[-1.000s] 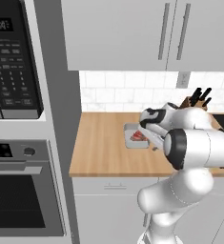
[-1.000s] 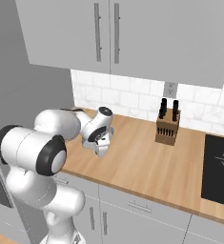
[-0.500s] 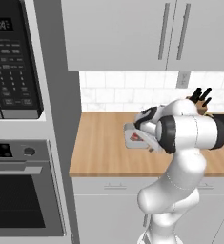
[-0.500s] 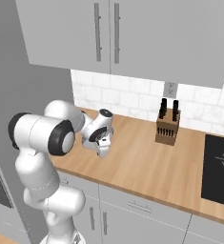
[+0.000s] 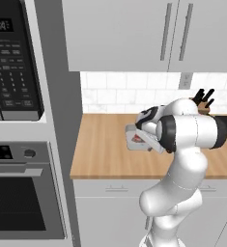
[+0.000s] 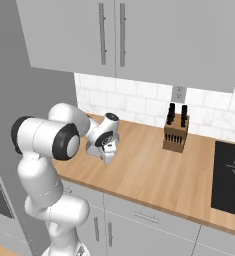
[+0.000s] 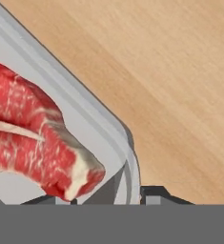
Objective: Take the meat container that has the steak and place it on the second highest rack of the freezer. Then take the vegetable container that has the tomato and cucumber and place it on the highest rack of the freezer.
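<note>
The meat container (image 5: 132, 140) is a shallow light-grey tray on the wooden counter, with the red, pale-streaked steak (image 7: 37, 138) lying in it. My gripper (image 5: 144, 141) is down at the tray's right end, also seen from the other side (image 6: 108, 150). In the hand view the gripper (image 7: 104, 199) straddles the container's rim (image 7: 85, 114), one fingertip (image 7: 154, 194) outside the wall and the other inside near the steak. The jaws are narrowed but a gap remains on the inner side. The freezer and the vegetable container are out of view.
A knife block (image 6: 175, 134) stands at the back of the counter (image 6: 149, 175), with a black cooktop (image 6: 231, 175) to its right. Left of the counter is a tall grey column with a microwave (image 5: 11, 72) above a built-in oven (image 5: 18, 202). Wall cabinets (image 5: 158, 34) hang overhead.
The jaws have closed partway around the container's rim. The arm's elbow has swung in over the counter's edge. The container stays in place.
</note>
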Tool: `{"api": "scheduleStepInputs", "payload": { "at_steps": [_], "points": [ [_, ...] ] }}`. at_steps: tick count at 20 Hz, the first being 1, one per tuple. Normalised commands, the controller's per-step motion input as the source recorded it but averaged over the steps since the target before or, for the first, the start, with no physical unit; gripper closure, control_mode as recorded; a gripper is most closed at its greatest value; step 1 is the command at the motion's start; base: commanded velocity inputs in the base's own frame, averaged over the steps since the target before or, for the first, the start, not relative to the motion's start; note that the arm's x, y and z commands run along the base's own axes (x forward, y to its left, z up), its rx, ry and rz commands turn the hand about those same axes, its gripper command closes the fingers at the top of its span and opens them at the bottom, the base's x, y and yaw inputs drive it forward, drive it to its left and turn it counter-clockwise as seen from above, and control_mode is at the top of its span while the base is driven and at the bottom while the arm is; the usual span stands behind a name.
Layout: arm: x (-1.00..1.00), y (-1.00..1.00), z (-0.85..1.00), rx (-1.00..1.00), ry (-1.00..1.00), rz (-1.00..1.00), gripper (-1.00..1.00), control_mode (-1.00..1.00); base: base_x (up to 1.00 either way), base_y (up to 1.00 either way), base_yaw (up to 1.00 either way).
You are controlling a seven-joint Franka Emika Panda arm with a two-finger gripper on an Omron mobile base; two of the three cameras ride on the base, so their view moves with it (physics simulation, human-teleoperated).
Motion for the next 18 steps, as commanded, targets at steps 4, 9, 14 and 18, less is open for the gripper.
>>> {"api": "scheduleStepInputs", "payload": {
  "at_steps": [4,9,14,18],
  "points": [
    [0.0,0.0,0.0,0.0,0.0,0.0,1.0,-1.0,0.0,0.0,0.0],
    [-0.16,0.03,0.0,0.0,-0.01,0.0,1.0,-1.0,0.0,0.0,0.0],
    [-0.96,0.09,0.27,0.0,-0.22,0.0,1.0,-1.0,0.0,0.0,0.0],
    [-1.0,0.06,0.99,0.0,-0.37,0.0,1.0,-1.0,0.0,0.0,0.0]
  ]
}}
